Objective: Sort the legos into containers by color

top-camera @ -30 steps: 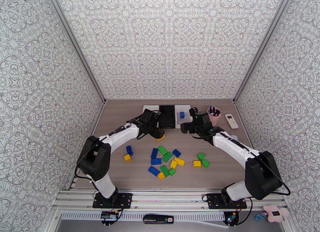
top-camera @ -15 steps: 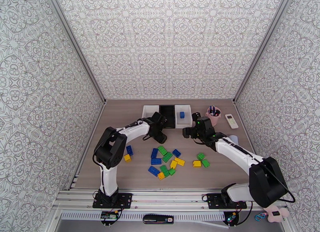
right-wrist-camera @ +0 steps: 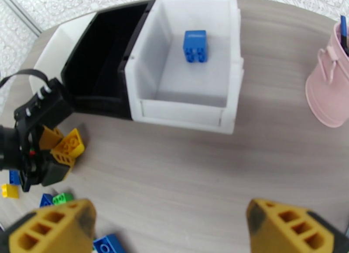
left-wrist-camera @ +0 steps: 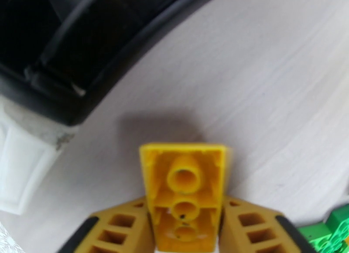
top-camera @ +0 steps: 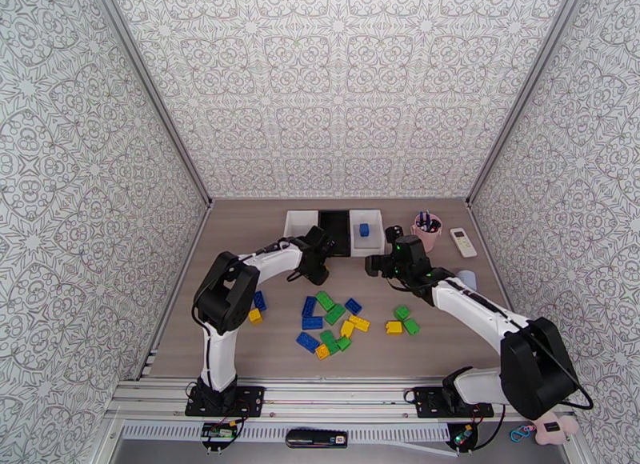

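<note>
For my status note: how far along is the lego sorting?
Done: one blue brick lies in a white bin. In hand: the left gripper is shut on a yellow brick beside the black bin; the right gripper is open, empty. Left: the scattered yellow, green and blue bricks on the table.

— What sort of place are we looking into?
— We're looking into a robotics lab cell: patterned panels [top-camera: 336, 82] are enclosing a wooden table [top-camera: 232, 234] at nine, twelve and three o'clock.
— And at six?
— We're seeing the left arm [top-camera: 264, 259] and right arm [top-camera: 472, 298] sitting bolted to an aluminium rail [top-camera: 336, 398].
</note>
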